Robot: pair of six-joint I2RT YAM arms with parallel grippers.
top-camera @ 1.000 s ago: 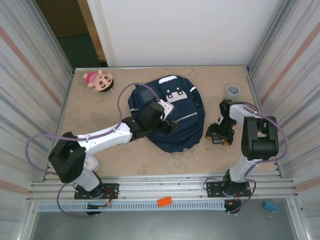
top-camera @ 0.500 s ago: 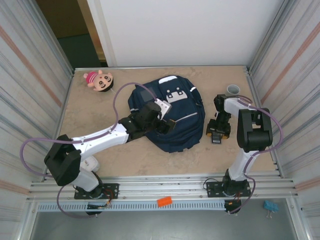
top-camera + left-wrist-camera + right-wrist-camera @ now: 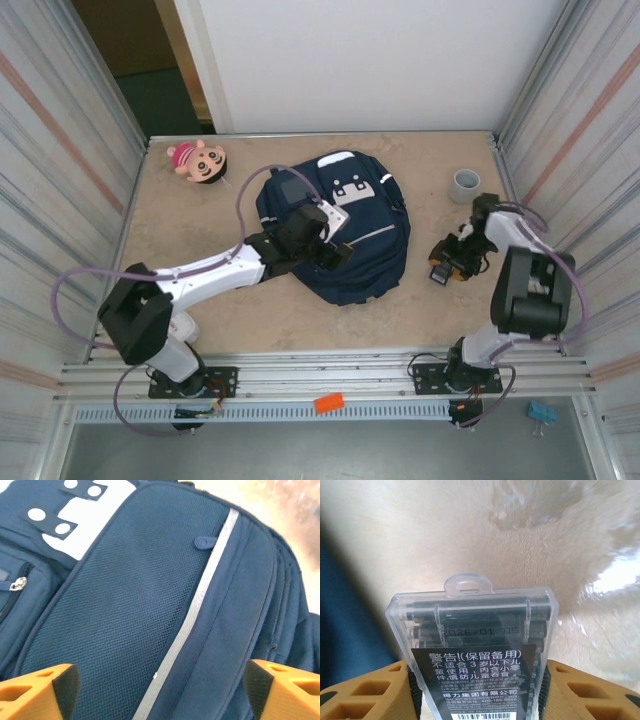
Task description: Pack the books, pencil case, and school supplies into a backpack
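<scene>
Right gripper [image 3: 447, 265] has lifted a little to the right of the backpack. Its fingers squeeze both sides of a clear box of dark sticks [image 3: 472, 630] over the table [image 3: 200, 220]. I see my left gripper [image 3: 337, 250] wide open over the backpack, holding nothing.

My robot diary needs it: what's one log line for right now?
left claw: open over backpack | right claw: gripping clear plastic box
</scene>
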